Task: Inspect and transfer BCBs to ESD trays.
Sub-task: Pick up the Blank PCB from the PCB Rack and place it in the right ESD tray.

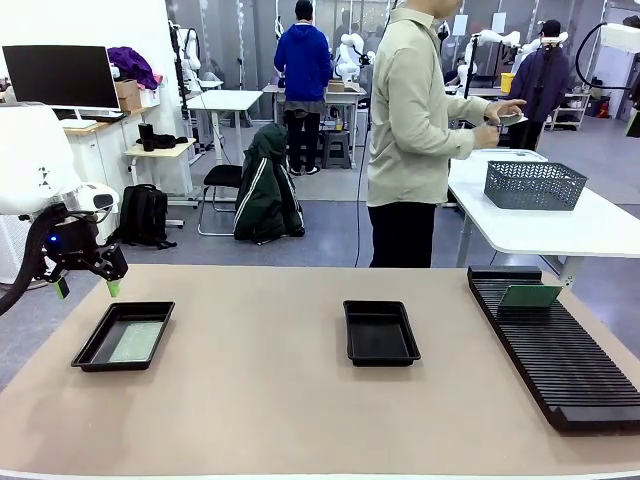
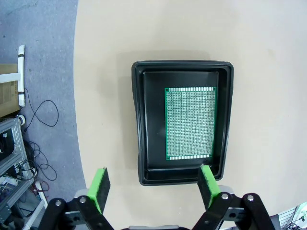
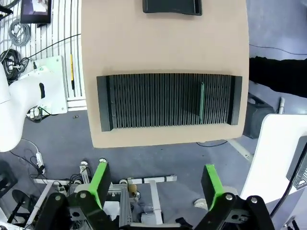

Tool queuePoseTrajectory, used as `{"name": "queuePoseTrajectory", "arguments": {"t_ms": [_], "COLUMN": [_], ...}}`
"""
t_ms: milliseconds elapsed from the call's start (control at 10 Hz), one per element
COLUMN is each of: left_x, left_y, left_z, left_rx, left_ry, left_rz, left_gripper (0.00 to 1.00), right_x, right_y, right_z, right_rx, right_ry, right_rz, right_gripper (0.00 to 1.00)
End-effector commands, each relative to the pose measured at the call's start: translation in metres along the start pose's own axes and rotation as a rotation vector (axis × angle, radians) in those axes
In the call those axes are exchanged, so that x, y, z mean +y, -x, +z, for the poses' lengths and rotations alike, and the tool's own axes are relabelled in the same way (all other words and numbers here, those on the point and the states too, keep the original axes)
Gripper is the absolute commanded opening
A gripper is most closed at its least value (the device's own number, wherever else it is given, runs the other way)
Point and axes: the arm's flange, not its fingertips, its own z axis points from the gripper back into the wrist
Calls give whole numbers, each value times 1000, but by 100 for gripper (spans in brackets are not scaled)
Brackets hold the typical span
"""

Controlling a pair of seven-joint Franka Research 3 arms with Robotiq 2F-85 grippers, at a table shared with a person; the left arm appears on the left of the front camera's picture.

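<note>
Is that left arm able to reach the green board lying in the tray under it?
Probably yes. The left gripper hangs open above the tray, with nothing over the green board. The board lies flat inside a raised rim, though, so gripping its edges may be awkward.

Light is bright & even, from overhead indoor fixtures; no harsh glare. Front cam: table (image 1: 280,400) sharp, bg slightly softer; shadows under things are short & faint. My left wrist cam: ESD tray (image 2: 139,120) & BCB (image 2: 190,123) crisp, and the board's hole grid reads clean. A soft shadow hugs the tray's outer rim, w/ small highlights on its glossy edge. Pads (image 2: 100,188) of my left gripper (image 2: 152,186) look a touch soft, close to lens. Right wrist cam: wide-angle bend is obvious, the rack (image 3: 168,100) bows & table edges curve. My right gripper (image 3: 156,182) is well lit, no motion blur.
</note>
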Motion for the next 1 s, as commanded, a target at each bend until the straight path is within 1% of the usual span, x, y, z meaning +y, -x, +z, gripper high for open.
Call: {"name": "queuePoseTrajectory", "arguments": {"t_ms": [0, 600, 700, 900], "left_x": [0, 0, 0, 0], "left_y": [1, 1, 1, 1], "left_z": [-2, -2, -2, -2], "left_rx": [-9, -9, -9, -9], "left_ry": [7, 7, 7, 7], "left_rz": [-1, -1, -1, -1], "left_gripper": [97, 97, 97, 97], "right_x": [1, 0, -3, -4], "right_y": [0, 0, 1, 1], "right_z": [0, 0, -10, -34], "right_rx": [-1, 0, 5, -4], "right_ry": [0, 0, 24, 41], "right_rz": [-16, -2, -16, 12], "right_gripper": [100, 100, 100, 100]}}
